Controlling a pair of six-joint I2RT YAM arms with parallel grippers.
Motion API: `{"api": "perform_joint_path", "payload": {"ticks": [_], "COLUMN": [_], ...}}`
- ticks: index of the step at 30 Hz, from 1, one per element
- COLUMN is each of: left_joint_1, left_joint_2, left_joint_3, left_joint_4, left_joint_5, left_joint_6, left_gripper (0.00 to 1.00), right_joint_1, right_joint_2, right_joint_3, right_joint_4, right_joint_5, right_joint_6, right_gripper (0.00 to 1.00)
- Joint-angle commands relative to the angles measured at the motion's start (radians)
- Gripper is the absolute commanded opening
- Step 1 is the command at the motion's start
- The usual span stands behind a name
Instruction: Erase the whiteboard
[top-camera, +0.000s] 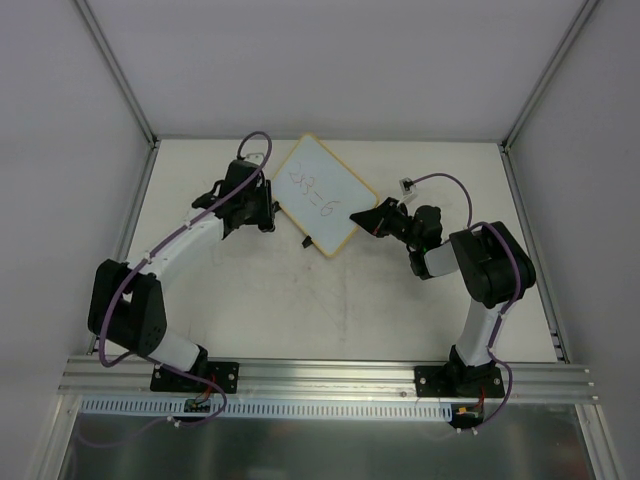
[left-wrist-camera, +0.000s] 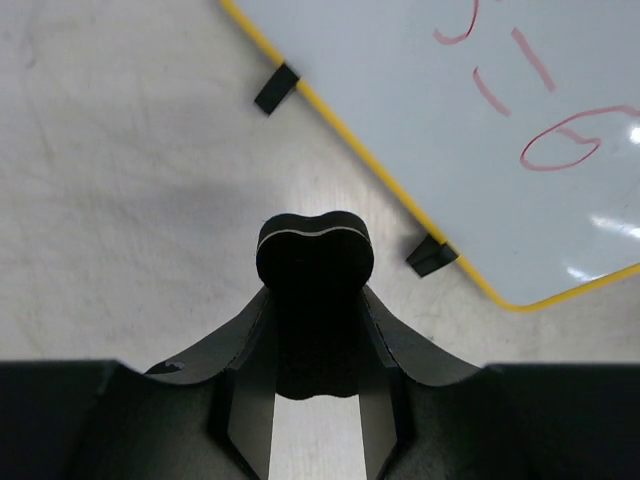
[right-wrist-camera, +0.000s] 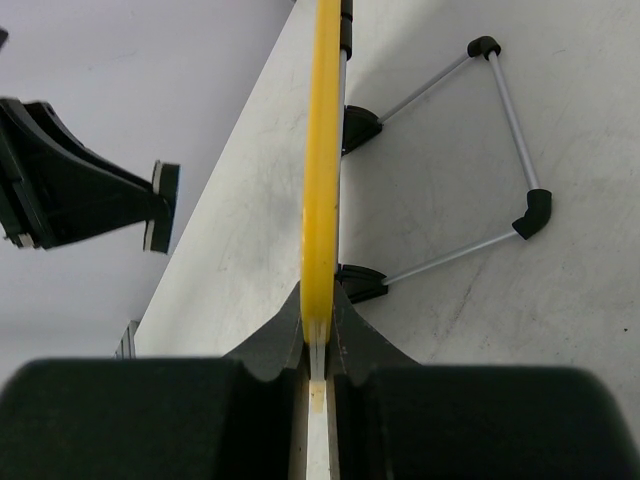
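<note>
Whiteboard sits diagonal between the 2 grippers, with red writing ending "=6" on its face. Right gripper is at the whiteboard's right corner, jaws clamped on the yellow frame, which the wrist view shows edge-on. Left gripper is just beside the whiteboard's left edge, near the 2 black clips. Its fingers are closed on a black eraser.
</note>
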Motion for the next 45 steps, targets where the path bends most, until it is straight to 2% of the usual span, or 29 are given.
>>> {"api": "perform_joint_path", "payload": {"ticks": [1,5,12,16,30,45], "left_joint_1": [0.054,0.106,0.117,0.118,0.118,0.120], "left_joint_2": [0.057,0.105,0.226,0.252,0.376,0.497], "left_joint_3": [0.095,0.141,0.259,0.230,0.228,0.339], "left_joint_4": [0.029,0.121,0.175,0.340,0.532,0.529], "left_joint_5": [0.125,0.240,0.272,0.326,0.228,0.188], "left_joint_6": [0.064,0.067,0.182,0.204,0.240,0.274], "left_gripper": [0.00,0.00,0.00,0.00,0.00,0.00], "right_joint_1": [-0.012,-0.012,-0.012,-0.012,-0.012,-0.012], "right_joint_2": [-0.003,-0.004,-0.009,-0.009,-0.027,-0.024], "right_joint_3": [0.020,0.018,0.015,0.017,0.009,0.017], "right_joint_4": [0.198,0.200,0.203,0.203,0.203,0.203], "right_joint_5": [0.001,-0.001,-0.001,-0.002,-0.012,-0.021], "right_joint_6": [-0.013,-0.012,-0.012,-0.013,-0.016,-0.015], "right_gripper": [0.00,0.00,0.00,0.00,0.00,0.00]}}
